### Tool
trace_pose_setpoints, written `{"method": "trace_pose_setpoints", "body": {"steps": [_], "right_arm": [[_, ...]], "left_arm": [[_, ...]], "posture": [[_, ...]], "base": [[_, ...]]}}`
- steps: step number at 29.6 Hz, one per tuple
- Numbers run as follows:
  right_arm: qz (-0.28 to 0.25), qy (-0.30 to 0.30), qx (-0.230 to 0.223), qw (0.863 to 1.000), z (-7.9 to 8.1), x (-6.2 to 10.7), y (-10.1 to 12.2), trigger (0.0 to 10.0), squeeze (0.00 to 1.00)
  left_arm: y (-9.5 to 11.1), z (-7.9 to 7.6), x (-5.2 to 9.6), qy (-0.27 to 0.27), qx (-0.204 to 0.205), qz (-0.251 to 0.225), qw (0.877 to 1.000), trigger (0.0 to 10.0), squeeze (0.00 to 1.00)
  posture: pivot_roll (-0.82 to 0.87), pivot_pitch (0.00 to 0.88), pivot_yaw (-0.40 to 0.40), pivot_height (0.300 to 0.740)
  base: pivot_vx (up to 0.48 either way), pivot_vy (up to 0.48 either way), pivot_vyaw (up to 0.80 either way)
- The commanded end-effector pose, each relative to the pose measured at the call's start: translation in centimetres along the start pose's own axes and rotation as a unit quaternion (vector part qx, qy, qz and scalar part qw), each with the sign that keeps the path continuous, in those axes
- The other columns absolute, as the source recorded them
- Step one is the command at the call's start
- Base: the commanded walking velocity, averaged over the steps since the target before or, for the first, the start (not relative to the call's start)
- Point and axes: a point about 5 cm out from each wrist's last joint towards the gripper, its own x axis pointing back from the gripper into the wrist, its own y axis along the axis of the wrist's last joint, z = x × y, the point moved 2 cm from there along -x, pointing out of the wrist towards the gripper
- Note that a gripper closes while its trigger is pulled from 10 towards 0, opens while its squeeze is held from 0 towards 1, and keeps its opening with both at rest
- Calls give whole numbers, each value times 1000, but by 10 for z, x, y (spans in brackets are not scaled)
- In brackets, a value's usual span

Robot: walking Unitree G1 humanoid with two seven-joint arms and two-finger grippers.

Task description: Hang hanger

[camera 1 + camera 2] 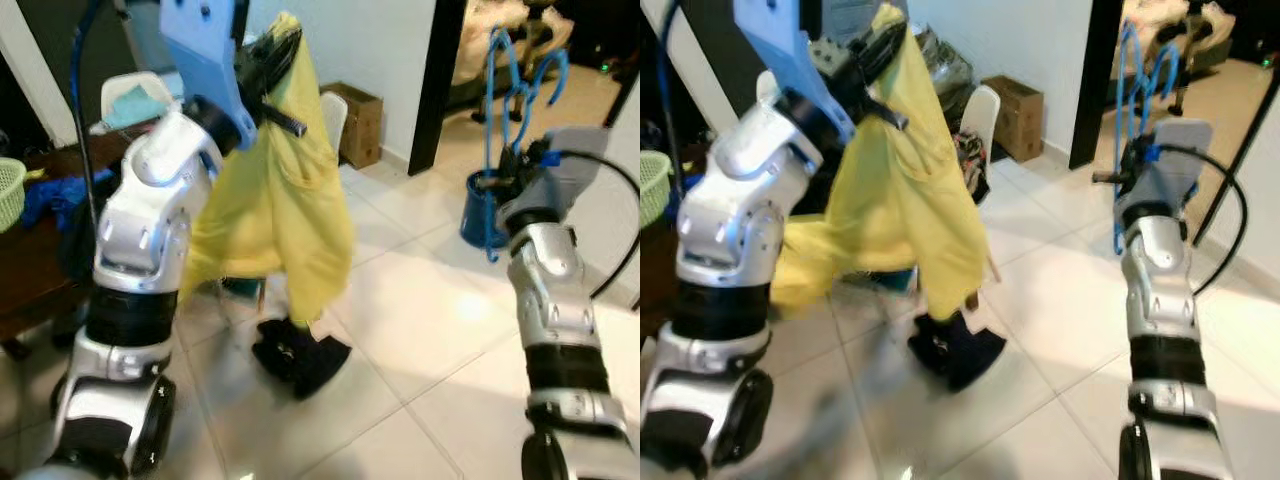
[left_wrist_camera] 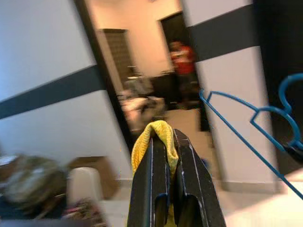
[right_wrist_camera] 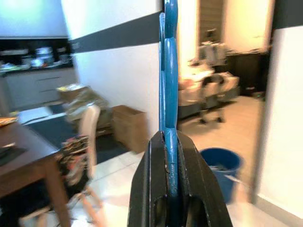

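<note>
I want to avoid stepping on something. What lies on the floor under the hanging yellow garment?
Under the yellow garment lies a dark crumpled cloth on the tiled floor. Whatever is behind the garment is covered.

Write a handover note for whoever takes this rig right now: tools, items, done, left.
Left tool: shut on the yellow garment, held high; the cloth hangs down toward the tiled floor.
Right tool: shut on the blue hanger, held upright beside a blue bucket.
Done: both items picked up.
Left: garment is not on the hanger yet; put it on, then hang it. No rail in sight.
</note>
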Motion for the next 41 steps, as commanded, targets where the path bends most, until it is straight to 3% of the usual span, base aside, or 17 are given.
{"method": "trace_pose_setpoints", "body": {"steps": [1, 4, 6, 8, 9, 10, 13, 14, 17, 19, 20, 21, 23, 25, 31, 36, 41], "right_arm": [[14, 7, 10, 1000, 5, 1, -4, 10000, 0], [48, 19, 29, 998, 9, 7, -22, 10000, 0], [48, 19, 29, 998, 9, 7, -22, 10000, 0], [83, 27, 44, 995, 12, 16, -41, 10000, 0], [83, 27, 44, 995, 12, 16, -41, 10000, 0], [97, 28, 50, 994, 12, 20, -50, 10000, 0], [97, 28, 50, 994, 12, 20, -50, 10000, 0], [112, 30, 55, 992, 12, 26, -59, 10000, 0], [112, 30, 55, 992, 12, 26, -59, 10000, 0], [165, 45, 73, 983, 12, 46, -89, 10000, 0], [165, 45, 73, 983, 12, 46, -89, 10000, 0], [185, 52, 78, 978, 14, 55, -101, 10000, 0], [185, 52, 78, 978, 14, 55, -101, 10000, 0], [206, 68, 83, 973, 19, 66, -113, 10000, 0], [217, 88, 75, 969, 28, 72, -120, 10000, 0], [231, 177, 39, 956, 60, 91, -133, 10000, 0], [235, 181, 22, 955, 56, 87, -132, 10000, 0]], "left_arm": [[-14, 2, 6, 6, 5, 14, 1000, 10000, 0], [-52, 0, 22, 11, 17, 73, 997, 10000, 0], [-52, 0, 22, 11, 17, 73, 997, 10000, 0], [-98, 0, 48, 20, 9, 152, 988, 10000, 0], [-98, 0, 48, 20, 9, 152, 988, 10000, 0], [-119, 1, 64, 24, 4, 191, 981, 10000, 0], [-119, 1, 64, 24, 4, 191, 981, 10000, 0], [-142, 5, 84, 35, -10, 238, 971, 10000, 0], [-142, 5, 84, 35, -10, 238, 971, 10000, 0], [-191, 25, 148, 97, -13, 345, 934, 10000, 0], [-191, 25, 148, 97, -13, 345, 934, 10000, 0], [-204, 32, 174, 123, -16, 378, 917, 10000, 0], [-204, 32, 174, 123, -16, 378, 917, 10000, 0], [-214, 41, 203, 171, -10, 402, 899, 10000, 0], [-218, 45, 215, 206, 6, 402, 892, 10000, 0], [-215, 48, 200, 181, 44, 362, 913, 10000, 0], [-216, 44, 195, 153, 67, 361, 918, 10000, 0]], "posture": [[-10, 0, 52, 740], [-15, 0, 52, 740], [-15, 0, 52, 740], [-29, 0, 54, 740], [-29, 0, 54, 740], [-29, 0, 54, 740], [-29, 0, 54, 740], [-39, 0, 57, 740], [-39, 0, 57, 740], [-49, 0, 57, 740], [-49, 0, 57, 740], [-49, 0, 57, 740], [-49, 0, 57, 740], [-57, 0, 54, 740], [-60, 0, 42, 740], [-31, 0, 14, 740], [-41, 0, -1, 740]], "base": [[266, 0, -800], [-170, 0, -800], [0, 0, -800], [0, 0, -800], [0, 0, -800], [0, 0, -800], [0, 0, -800], [0, 0, -800], [0, 0, -800], [0, 0, -800], [0, 0, -800], [0, 0, -800], [0, 0, -800], [0, 0, -800], [0, 0, -800], [0, 0, -800], [0, 0, -800]]}}
